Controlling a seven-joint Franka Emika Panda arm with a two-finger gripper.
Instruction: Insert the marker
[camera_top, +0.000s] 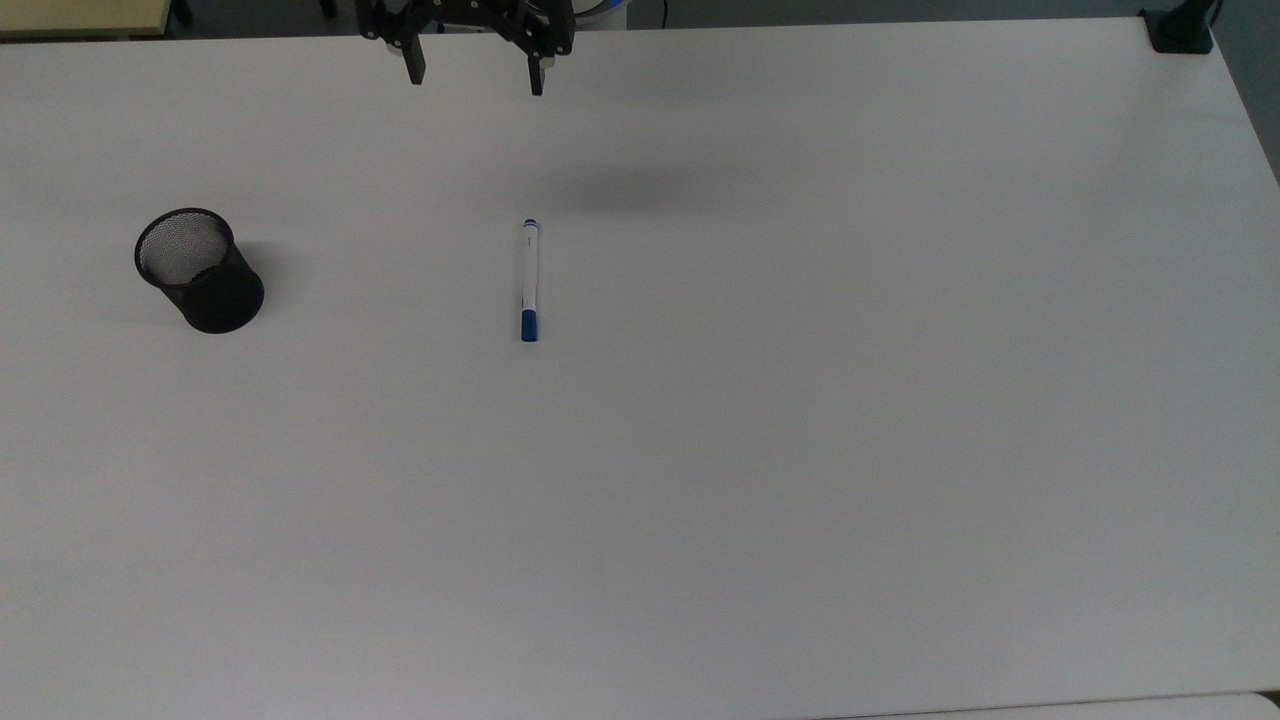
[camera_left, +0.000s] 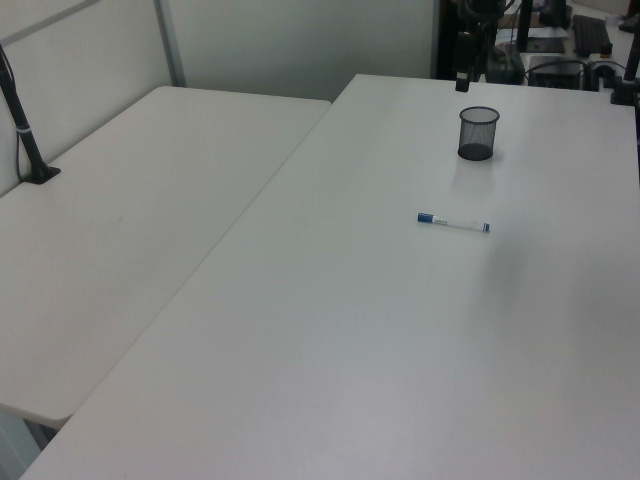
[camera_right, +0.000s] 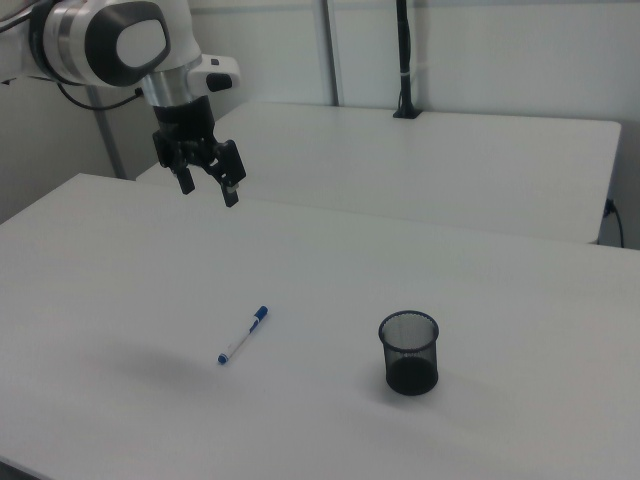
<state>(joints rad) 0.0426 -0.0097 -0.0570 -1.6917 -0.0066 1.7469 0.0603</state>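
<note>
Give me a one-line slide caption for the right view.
Open black two-finger gripper hangs above a white table, where a blue-capped white marker lies apart from an upright black mesh cup.

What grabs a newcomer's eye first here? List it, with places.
The marker lies flat near the middle of the white table. The black mesh cup stands upright, apart from it, toward the top view's left. The gripper hangs open, high above the table, holding nothing.

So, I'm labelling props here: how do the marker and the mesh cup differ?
The marker is slim and white with a blue cap; the mesh cup is wide, black and see-through. The marker lies flat, while the mesh cup stands upright with its mouth open. Both rest untouched on the white table, well apart.
</note>
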